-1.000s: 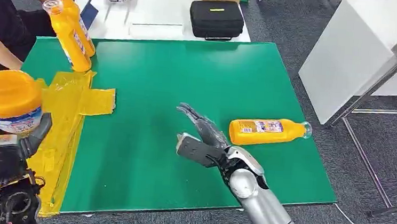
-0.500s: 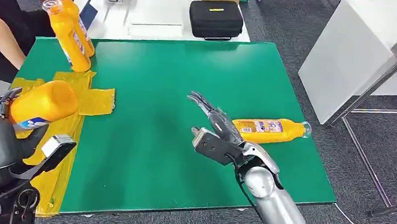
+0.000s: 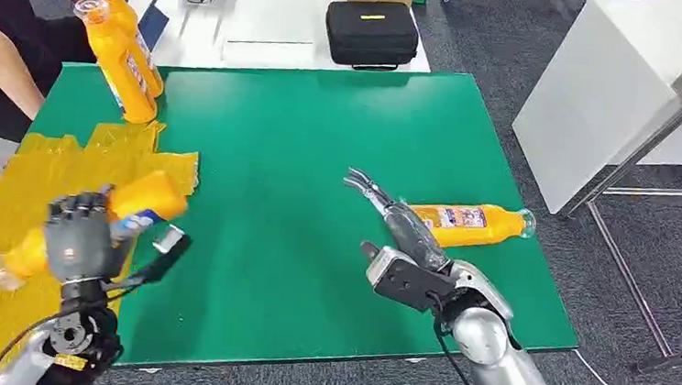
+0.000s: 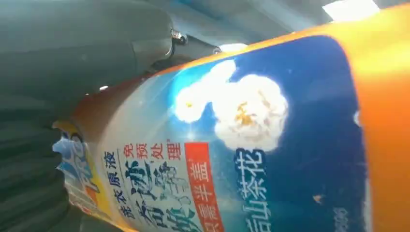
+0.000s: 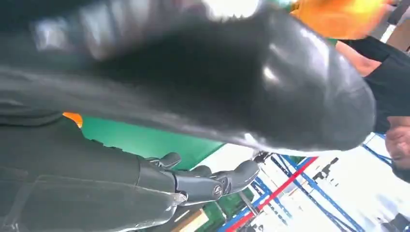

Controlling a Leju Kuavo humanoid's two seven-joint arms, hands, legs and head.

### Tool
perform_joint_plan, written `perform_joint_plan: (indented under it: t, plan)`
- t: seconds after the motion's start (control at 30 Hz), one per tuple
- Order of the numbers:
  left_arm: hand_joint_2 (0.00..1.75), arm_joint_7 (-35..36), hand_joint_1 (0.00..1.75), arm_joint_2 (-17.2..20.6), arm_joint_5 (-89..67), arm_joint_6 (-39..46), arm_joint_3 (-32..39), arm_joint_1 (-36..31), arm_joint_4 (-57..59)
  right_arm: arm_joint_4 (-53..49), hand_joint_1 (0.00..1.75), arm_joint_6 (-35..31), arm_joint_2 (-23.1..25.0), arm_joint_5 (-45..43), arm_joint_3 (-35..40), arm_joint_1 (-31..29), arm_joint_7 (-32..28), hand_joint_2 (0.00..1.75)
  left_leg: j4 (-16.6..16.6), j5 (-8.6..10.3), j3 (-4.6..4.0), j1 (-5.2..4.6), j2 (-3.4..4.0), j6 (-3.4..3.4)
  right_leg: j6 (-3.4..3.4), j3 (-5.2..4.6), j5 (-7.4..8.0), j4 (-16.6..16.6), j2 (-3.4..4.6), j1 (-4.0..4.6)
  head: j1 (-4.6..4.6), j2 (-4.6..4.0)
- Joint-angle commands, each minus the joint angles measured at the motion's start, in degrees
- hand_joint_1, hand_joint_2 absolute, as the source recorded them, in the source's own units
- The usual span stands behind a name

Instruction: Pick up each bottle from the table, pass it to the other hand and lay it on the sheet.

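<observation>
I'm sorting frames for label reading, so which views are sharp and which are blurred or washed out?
Head view: evenly lit and sharp, the orange plastic bottle in the left hand clear. Left wrist view: that bottle's blue label readable, ceiling glare at one corner. Right wrist view: the dark right hand smeared out of focus.

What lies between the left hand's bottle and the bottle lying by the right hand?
In the head view, only bare green mat and the open right hand separate the held bottle from the lying bottle.
</observation>
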Motion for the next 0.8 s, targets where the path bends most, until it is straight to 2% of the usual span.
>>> perform_joint_plan:
  t: [0.03,0.3,0.43,0.73,0.77,0.8]
  plan:
    - [1.75,1.87,1.75,0.57,-0.02,-0.02,-14.07,-5.8,28.91,-6.35,0.0,0.37,-8.15,-2.06,-1.79,6.77,-3.41,0.0,-0.14,-0.1,0.39,-0.06,-0.09,-0.04,-0.08,0.46,-0.13,-0.16,-0.16,-0.04,-0.02,0.0]
    - [1.75,0.76,1.75,-0.97,-0.02,-0.2,-12.73,-6.53,32.36,-7.03,0.0,0.5,-8.25,-1.78,-1.02,6.76,-2.88,0.0,-0.07,-0.09,0.26,-0.09,-0.02,-0.04,-0.09,0.35,-0.1,-0.07,-0.12,-0.03,0.0,0.0]
    - [1.75,3.08,1.75,-1.48,-0.02,-2.01,-16.09,-6.78,33.5,-5.92,0.0,0.79,-8.16,-1.97,-0.5,5.64,-2.68,0.0,-0.15,-0.16,0.71,-0.08,0.11,-0.14,-0.16,0.73,-0.08,-0.13,-0.02,0.0,-0.04,0.0]
    - [1.75,3.0,1.75,-1.25,-0.02,-3.95,-12.65,-7.03,30.76,-5.31,0.0,1.15,-7.94,-2.0,0.6,5.2,-2.65,0.0,-0.14,-0.08,1.05,-0.09,-0.08,-0.04,-0.11,0.91,-0.08,-0.1,-0.09,-0.01,-0.04,0.0]
    - [1.75,4.03,0.0,-1.03,-0.02,-3.88,-12.81,-6.75,29.72,-5.28,0.0,1.17,-7.88,-2.01,0.63,5.3,-2.56,0.0,-0.14,-0.06,1.03,-0.09,-0.11,-0.01,-0.09,0.91,-0.08,-0.1,-0.1,-0.02,0.0,0.0]
    - [1.75,4.56,0.0,-0.72,-0.02,-4.03,-12.36,-6.1,27.8,-5.2,0.0,1.21,-7.76,-1.96,0.68,5.6,-2.44,0.0,-0.15,-0.05,1.01,-0.09,-0.04,-0.02,-0.11,0.97,-0.05,-0.12,-0.06,-0.02,-0.02,0.0]
